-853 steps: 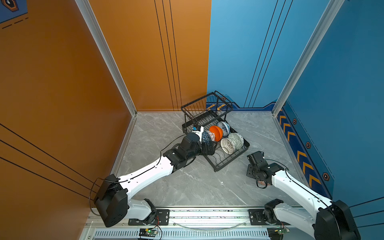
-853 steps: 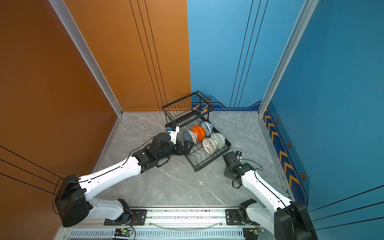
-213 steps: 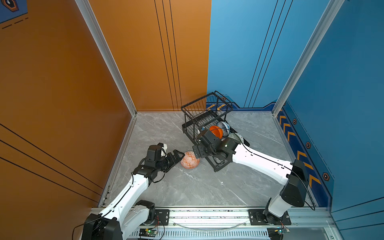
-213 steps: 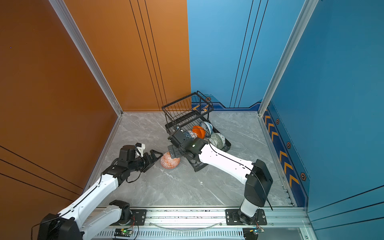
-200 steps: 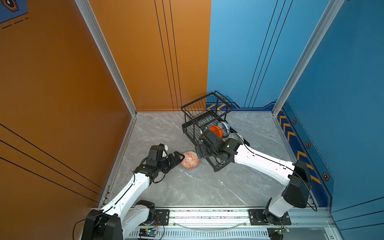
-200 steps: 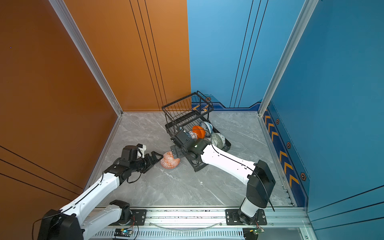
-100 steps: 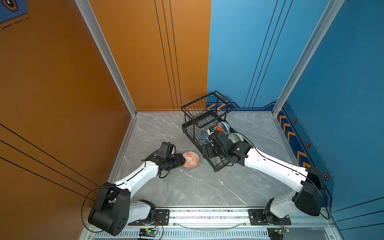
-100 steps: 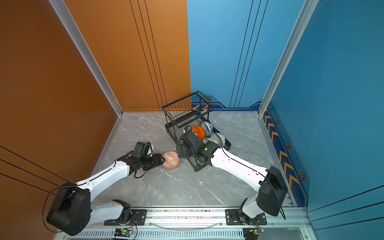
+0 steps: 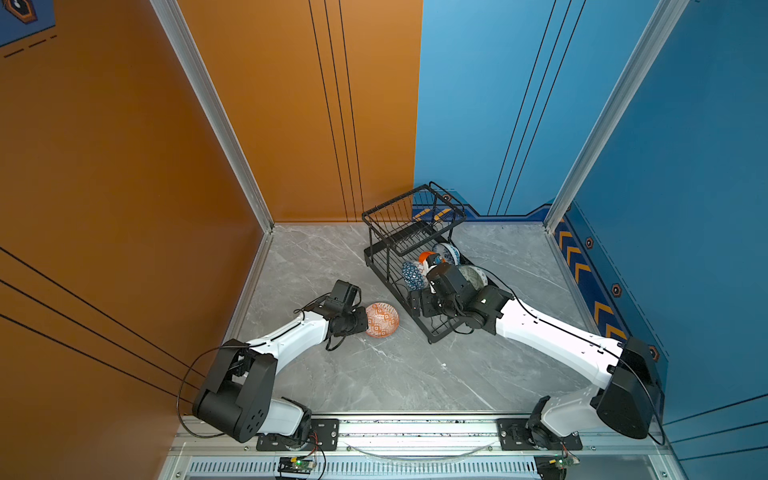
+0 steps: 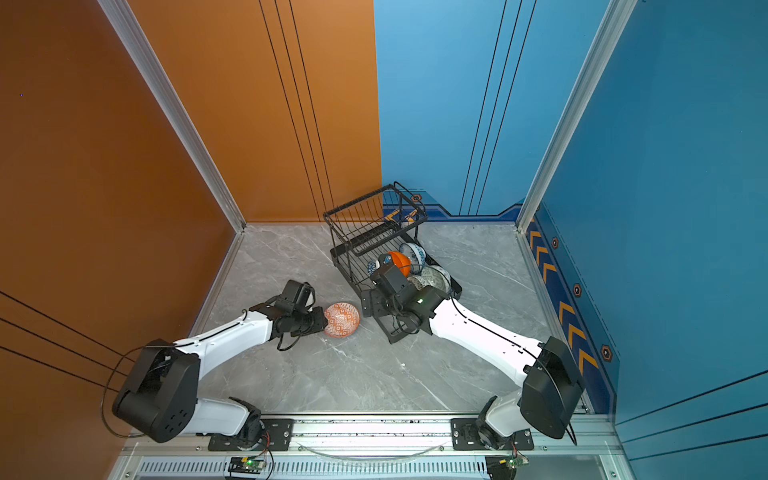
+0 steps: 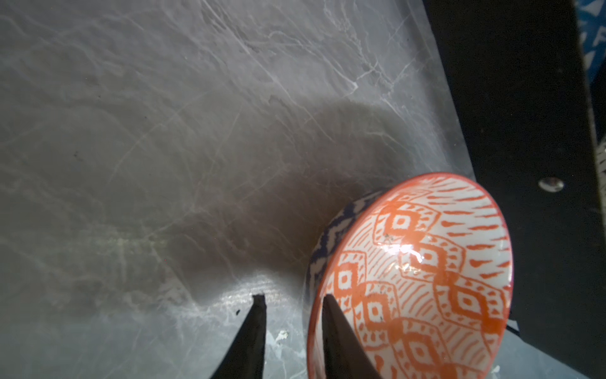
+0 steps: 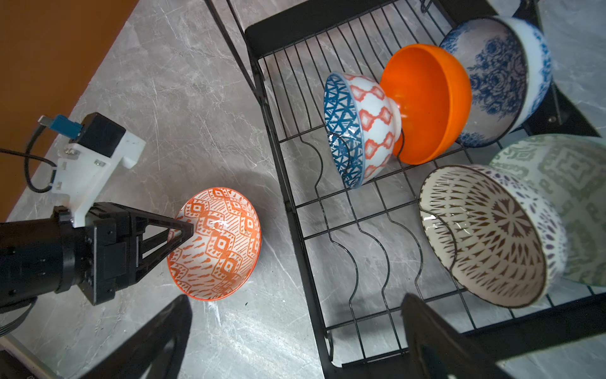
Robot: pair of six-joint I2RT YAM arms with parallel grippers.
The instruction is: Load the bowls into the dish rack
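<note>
In both top views the red-orange patterned bowl (image 9: pixel 381 320) is seen upright on the grey marbled floor (image 9: pixel 332 374), just beside the dish rack (image 9: pixel 397 222) but outside it. The left gripper (image 9: pixel 365 322) is set at its rim, and the right gripper (image 9: pixel 422 305) hangs over the rack's near end.

From the left wrist, the rim is seen to be straddled. One thin black finger (image 11: pixel 341 334) lies inside the glazed, lozenge-painted hollow. The other stands outside, with a sliver of floor left between it and the wall. Whether the rim is actually pinched cannot be told.

From the right wrist, the right jaws are shown spread wide and empty. Five glossy bowls are propped on edge among the wavy black wires: blue-triangle bowl (image 12: pixel 354 131), plain orange bowl (image 12: pixel 429 105), floral bowl (image 12: pixel 495 78), lattice bowl (image 12: pixel 485 236) and pale green bowl (image 12: pixel 564 203).

The last pickup is judged to be in hand. A firm pinch, a lift and a carry over the rail to a free slot are called for next.
</note>
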